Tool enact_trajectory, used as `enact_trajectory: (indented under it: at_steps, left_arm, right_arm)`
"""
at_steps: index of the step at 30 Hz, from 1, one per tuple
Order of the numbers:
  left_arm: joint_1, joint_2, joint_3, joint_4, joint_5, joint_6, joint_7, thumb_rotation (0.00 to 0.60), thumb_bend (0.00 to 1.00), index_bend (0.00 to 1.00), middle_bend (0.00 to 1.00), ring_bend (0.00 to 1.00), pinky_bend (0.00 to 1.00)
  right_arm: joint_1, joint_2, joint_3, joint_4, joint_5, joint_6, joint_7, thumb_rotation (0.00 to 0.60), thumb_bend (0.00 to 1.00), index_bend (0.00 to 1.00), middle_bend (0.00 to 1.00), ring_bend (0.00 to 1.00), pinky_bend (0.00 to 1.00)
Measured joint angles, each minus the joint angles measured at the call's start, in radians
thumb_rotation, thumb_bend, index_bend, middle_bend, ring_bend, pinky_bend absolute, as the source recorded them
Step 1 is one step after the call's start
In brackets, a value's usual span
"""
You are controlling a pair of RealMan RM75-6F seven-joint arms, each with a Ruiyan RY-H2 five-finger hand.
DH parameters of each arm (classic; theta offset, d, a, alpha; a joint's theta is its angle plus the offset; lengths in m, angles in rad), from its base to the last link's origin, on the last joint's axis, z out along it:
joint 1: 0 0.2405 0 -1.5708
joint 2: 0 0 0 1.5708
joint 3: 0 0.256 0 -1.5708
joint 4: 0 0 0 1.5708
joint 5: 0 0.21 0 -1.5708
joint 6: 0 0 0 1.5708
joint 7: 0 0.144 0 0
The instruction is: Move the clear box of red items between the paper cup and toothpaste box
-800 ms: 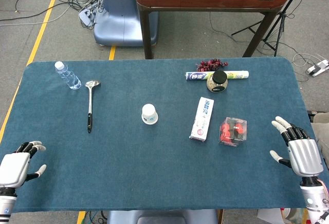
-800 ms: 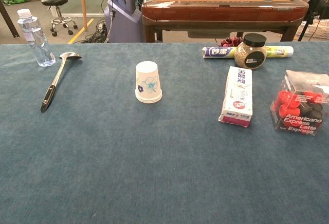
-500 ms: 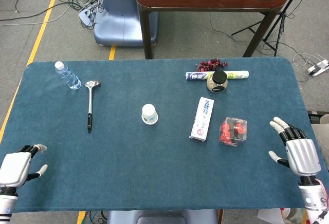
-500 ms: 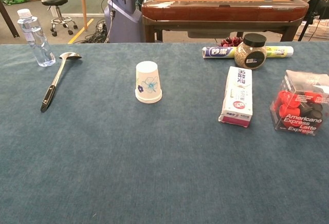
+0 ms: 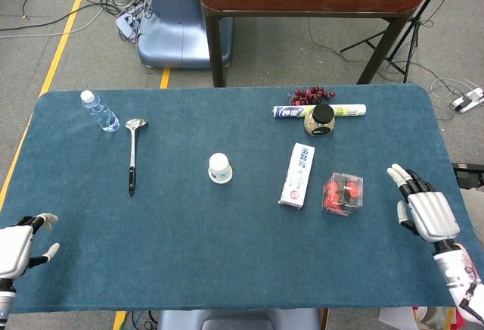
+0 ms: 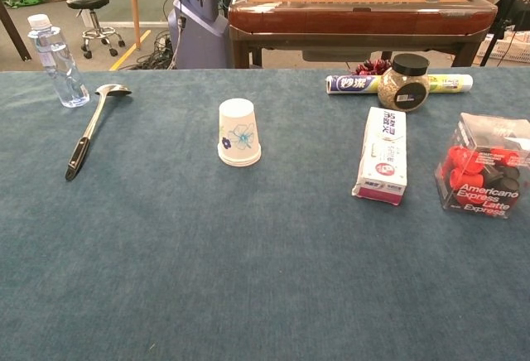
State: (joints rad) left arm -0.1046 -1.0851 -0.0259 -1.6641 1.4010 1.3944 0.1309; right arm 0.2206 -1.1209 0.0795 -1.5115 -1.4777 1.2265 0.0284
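Fingers spread and empty, the right hand (image 5: pixel 420 206) nears the clear box of red items (image 5: pixel 342 193), not yet positioned for a grasp.

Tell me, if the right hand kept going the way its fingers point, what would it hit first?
Likely nothing: the right hand points up and slightly left, passing right of the clear box. Depth is unclear.

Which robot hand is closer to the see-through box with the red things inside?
The right hand. It is open just right of the clear box, not touching it. The left hand is far away at the table's near left corner.
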Motion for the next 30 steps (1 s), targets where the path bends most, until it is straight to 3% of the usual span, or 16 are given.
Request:
enact_trajectory:
  at_steps: [5,13,20,30]
  left_arm:
    - [0.000,0.002,0.000,-0.004,-0.005,-0.005,0.000,0.600,0.26,0.36,0.45,0.36,0.57]
    - [-0.001,0.003,0.001,-0.005,-0.007,-0.010,-0.005,0.600,0.26,0.36,0.47,0.37,0.57]
    - [-0.002,0.002,0.003,-0.004,-0.010,-0.018,-0.005,0.600,0.26,0.36,0.48,0.38,0.57]
    - [-0.003,0.005,0.007,-0.010,-0.016,-0.027,0.004,0.600,0.26,0.36,0.49,0.39,0.57]
  right_arm:
    - [0.067,0.029,0.008,0.013,0.016,-0.104,0.122,0.600,1.00,0.00,0.04,0.03,0.25]
    - [0.170,0.027,0.023,0.072,0.030,-0.240,0.250,0.600,1.00,0.00,0.12,0.06,0.25]
    - [0.219,-0.013,0.020,0.145,0.005,-0.281,0.354,0.600,1.00,0.00,0.18,0.11,0.25]
    - [0.277,-0.071,-0.006,0.215,-0.020,-0.338,0.423,0.600,1.00,0.00,0.19,0.12,0.25]
